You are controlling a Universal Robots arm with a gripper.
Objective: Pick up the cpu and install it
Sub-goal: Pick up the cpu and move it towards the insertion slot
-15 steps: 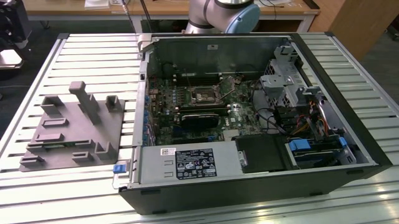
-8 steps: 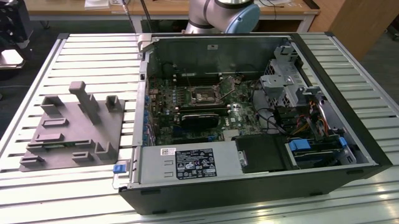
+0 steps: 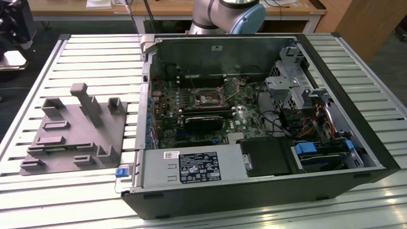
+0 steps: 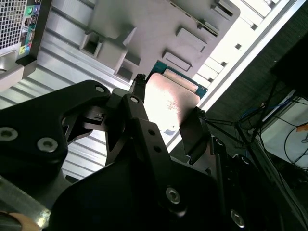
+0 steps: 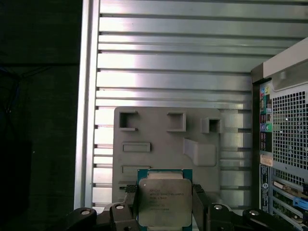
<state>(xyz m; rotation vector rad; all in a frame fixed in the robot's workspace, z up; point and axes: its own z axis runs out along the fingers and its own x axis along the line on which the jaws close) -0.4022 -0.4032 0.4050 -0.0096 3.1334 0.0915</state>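
Gripping the cpu point(image 5: 164, 202) by 2 opposite edges above the fixture block point(image 5: 163, 139), the hand point(image 5: 164, 195) held something seemingly light, stiff, fragile.

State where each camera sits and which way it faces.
Exterior view: off the arm, raised, looking down at the open computer case and grey block; an arm joint shows.
First wrist view: on the wrist, facing along the tool to the chip and block.
Second wrist view: on the wrist, angled across the tool.
Both wrist views share tool, chip, block.
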